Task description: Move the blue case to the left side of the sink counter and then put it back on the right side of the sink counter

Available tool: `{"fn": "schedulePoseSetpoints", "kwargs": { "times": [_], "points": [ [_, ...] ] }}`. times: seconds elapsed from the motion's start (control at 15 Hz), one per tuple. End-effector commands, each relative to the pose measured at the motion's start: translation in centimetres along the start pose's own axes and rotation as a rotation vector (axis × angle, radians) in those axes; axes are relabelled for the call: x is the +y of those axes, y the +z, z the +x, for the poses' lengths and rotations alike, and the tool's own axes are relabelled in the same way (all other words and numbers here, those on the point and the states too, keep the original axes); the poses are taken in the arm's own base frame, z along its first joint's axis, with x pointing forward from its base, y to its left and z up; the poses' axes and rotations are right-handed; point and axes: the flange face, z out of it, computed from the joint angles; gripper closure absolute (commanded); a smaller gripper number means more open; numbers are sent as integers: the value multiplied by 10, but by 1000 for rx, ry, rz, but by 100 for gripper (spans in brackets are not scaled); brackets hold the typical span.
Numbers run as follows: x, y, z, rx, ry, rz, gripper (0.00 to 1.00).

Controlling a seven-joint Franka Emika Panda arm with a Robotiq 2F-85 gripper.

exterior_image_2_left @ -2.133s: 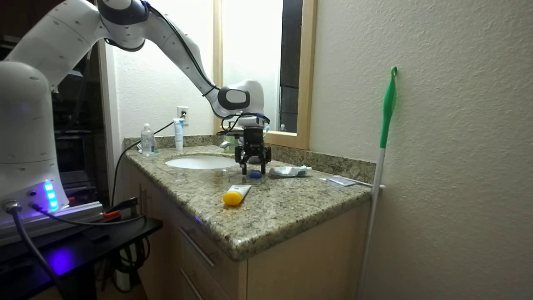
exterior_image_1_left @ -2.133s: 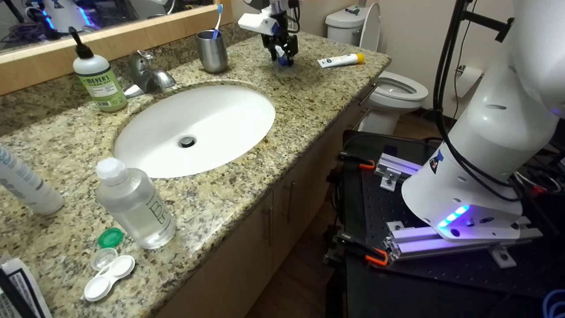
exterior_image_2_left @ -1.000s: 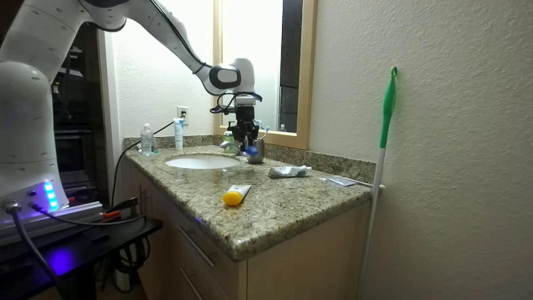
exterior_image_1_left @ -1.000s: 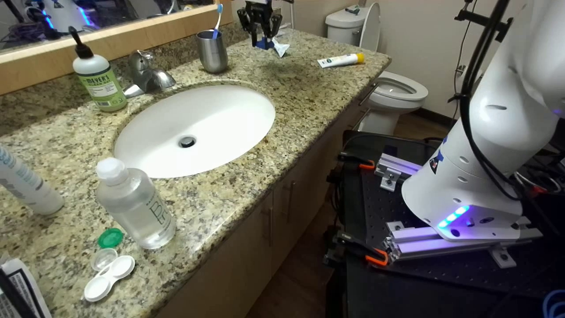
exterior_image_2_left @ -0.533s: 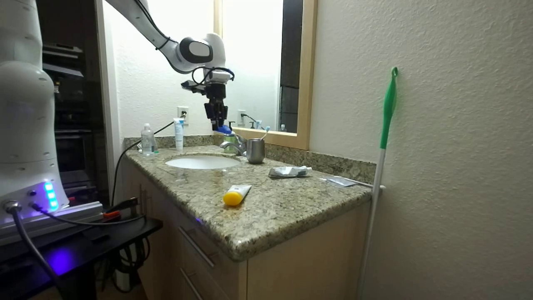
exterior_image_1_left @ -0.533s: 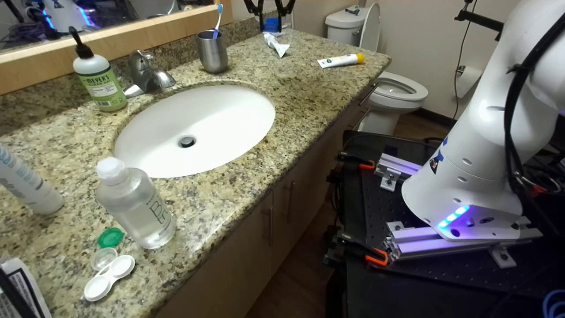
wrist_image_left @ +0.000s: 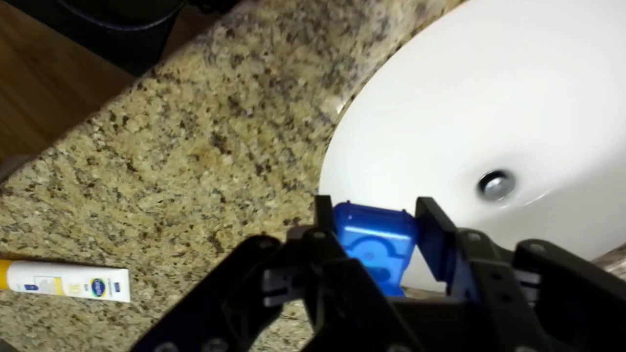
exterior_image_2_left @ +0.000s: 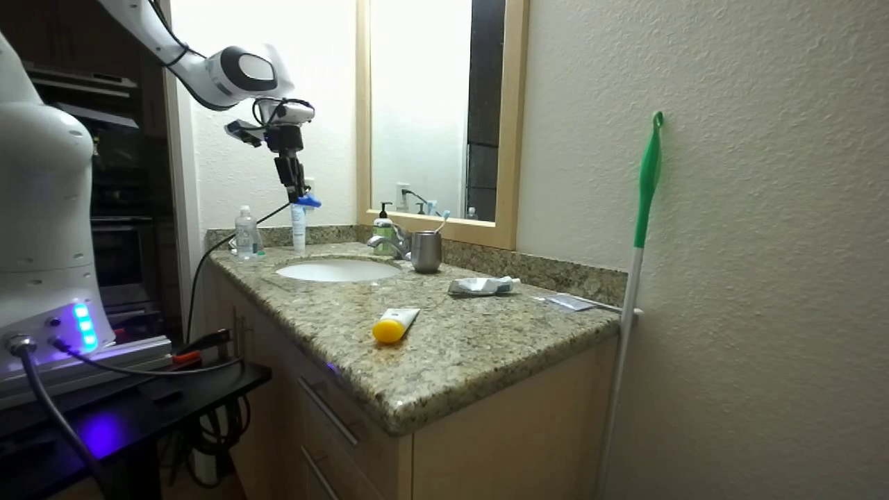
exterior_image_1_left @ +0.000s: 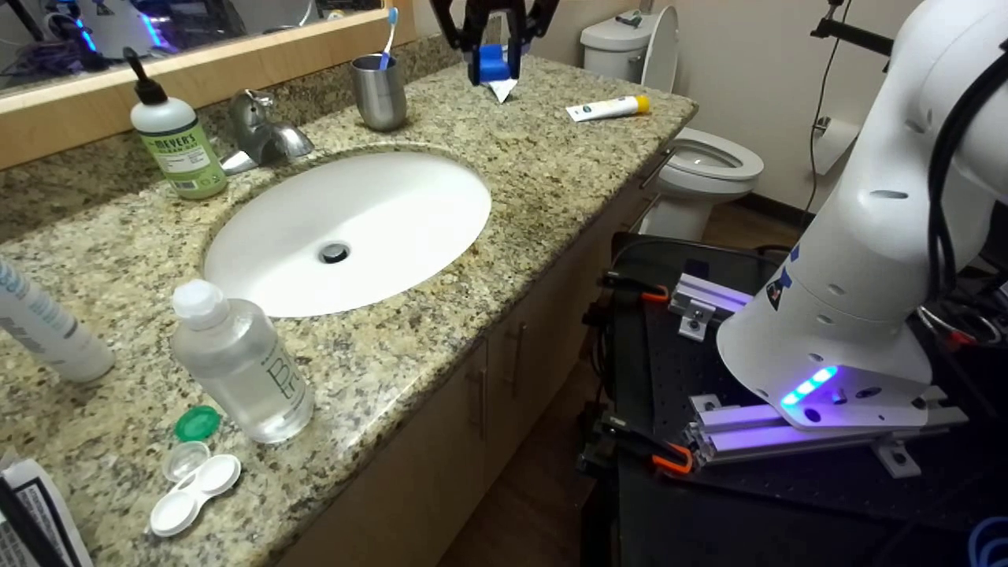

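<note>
Your fingers (wrist_image_left: 434, 237) are clamped on the blue plastic case (wrist_image_left: 375, 244), one at each side. You hold it in the air, above the granite bench (exterior_image_2_left: 451, 361), and in the wrist view it covers part of the white oval basin (wrist_image_left: 440, 132). Well apart, the yellow-capped white tube (wrist_image_left: 68, 280) lies on the granite bench.

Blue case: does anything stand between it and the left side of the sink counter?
Over the basin, nothing visible blocks the blue case in the hand. Beyond, on the counter's left side, the clear bottle and white tube stand upright and might crowd the set-down.
</note>
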Motion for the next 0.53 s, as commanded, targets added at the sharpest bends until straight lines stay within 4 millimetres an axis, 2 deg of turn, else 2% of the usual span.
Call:
{"fn": "schedulePoseSetpoints", "kwargs": {
  "times": [0.0,0.07,0.13,0.27,0.33,0.47],
  "points": [
    [-21,-24,-55,49,-172,81,80],
    [-22,-16,-40,28,-98,33,55],
    [-28,-25,-51,42,-130,49,55],
    [-28,-32,-55,54,-151,63,55],
    [-27,-31,-54,54,-155,63,80],
    [-59,-24,-73,44,-229,88,80]
  ]
}}
